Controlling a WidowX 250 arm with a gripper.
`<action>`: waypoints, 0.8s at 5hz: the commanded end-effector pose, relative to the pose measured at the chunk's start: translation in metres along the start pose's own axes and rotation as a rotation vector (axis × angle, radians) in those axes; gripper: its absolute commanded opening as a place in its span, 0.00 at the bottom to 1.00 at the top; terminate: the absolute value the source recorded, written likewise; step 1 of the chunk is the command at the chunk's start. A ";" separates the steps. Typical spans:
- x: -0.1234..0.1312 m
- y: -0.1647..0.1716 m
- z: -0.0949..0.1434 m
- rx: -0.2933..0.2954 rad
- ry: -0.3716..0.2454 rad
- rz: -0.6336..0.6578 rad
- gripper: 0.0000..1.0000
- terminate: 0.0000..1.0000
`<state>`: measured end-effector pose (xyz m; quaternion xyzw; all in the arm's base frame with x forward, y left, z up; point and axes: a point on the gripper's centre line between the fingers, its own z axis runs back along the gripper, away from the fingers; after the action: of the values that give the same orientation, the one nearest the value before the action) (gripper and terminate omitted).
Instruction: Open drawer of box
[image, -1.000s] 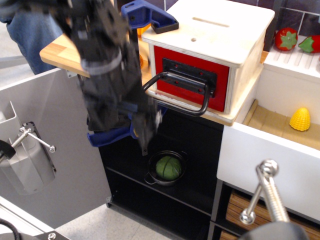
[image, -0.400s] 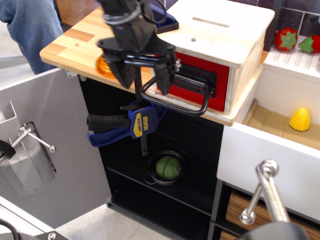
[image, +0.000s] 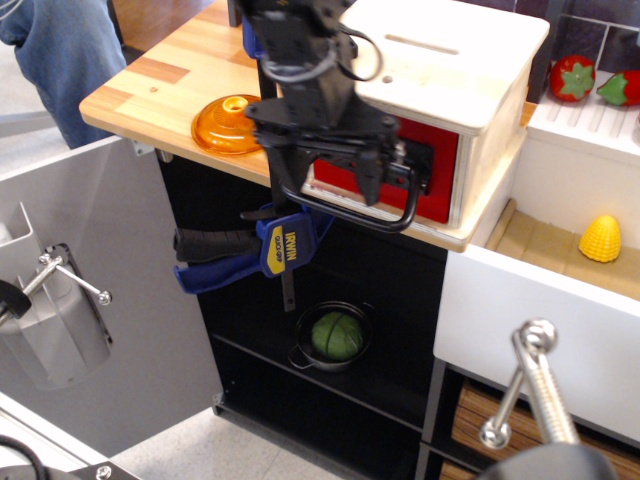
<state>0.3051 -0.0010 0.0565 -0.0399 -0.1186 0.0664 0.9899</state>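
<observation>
The box (image: 452, 62) is a white cube with a slot and a small hole in its top, standing on the wooden counter. Its red drawer (image: 443, 188) looks flush with the box front. The drawer's black plate (image: 418, 158) carries a black loop handle (image: 402, 216) that hangs forward and down. My gripper (image: 326, 172) is open just in front of the drawer's left half. Its two fingers (image: 372, 176) point down, one on each side of the handle's left part. It holds nothing. The arm hides the drawer's left edge.
An orange lid (image: 230, 122) lies on the counter (image: 150, 85), left of the gripper. A blue clamp (image: 262, 246) grips the counter edge below it. A pot with a green vegetable (image: 336, 335) sits on the upper shelf. A white drawer holding yellow corn (image: 600, 240) and a metal knob (image: 530, 385) are at the right.
My gripper has risen from below the counter edge and moved right, to the front of the red drawer at the handle. The orange lid is now uncovered.
</observation>
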 end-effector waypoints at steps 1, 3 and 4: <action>0.013 0.001 -0.014 0.068 -0.047 -0.029 1.00 0.00; -0.009 0.000 -0.030 0.116 0.041 -0.062 1.00 0.00; -0.037 0.002 -0.028 0.116 0.123 -0.090 1.00 0.00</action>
<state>0.2776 -0.0050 0.0176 0.0161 -0.0608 0.0304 0.9976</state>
